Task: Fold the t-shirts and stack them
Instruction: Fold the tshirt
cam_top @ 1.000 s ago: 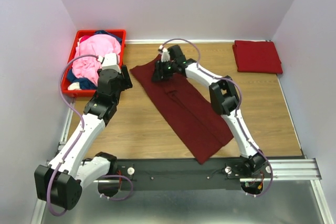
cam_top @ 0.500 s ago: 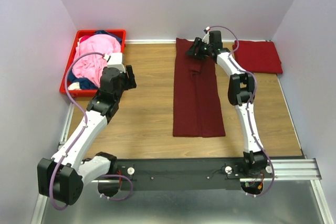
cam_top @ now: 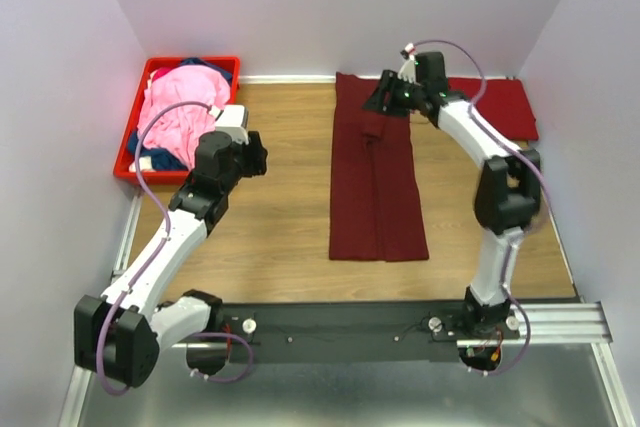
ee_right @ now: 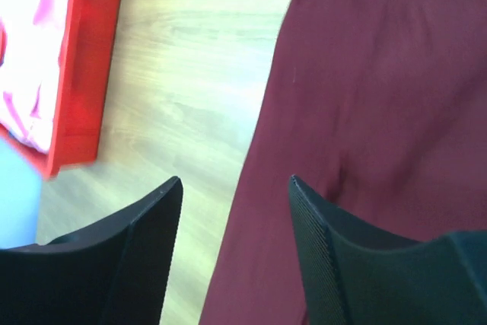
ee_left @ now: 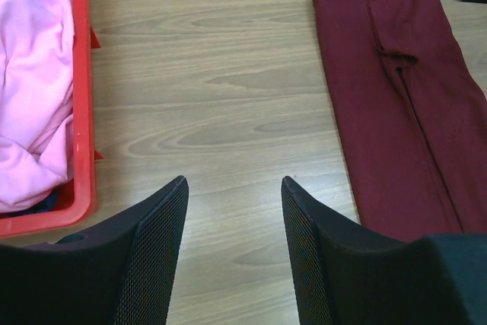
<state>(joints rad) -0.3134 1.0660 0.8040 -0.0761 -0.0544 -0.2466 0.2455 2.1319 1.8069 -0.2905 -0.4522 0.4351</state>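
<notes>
Left tool [ee_left: 232, 182]: jaws wide, empty, over bare bench [ee_left: 228, 97].
Maroon t-shirt [cam_top: 375, 177]: long folded strip, bench centre to far edge.
Right tool [ee_right: 234, 180]: wide above its far end, contact unclear.
Red crate [cam_top: 195, 60], far-left corner: holds pink t-shirt [cam_top: 180, 112].
Red t-shirt [cam_top: 512, 102]: folded, far-right corner.

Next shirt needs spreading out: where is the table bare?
Bare wood between the red crate and the long maroon t-shirt, partly under the left end effector. Crowded far right: folded dark red t-shirt, right end effector.
</notes>
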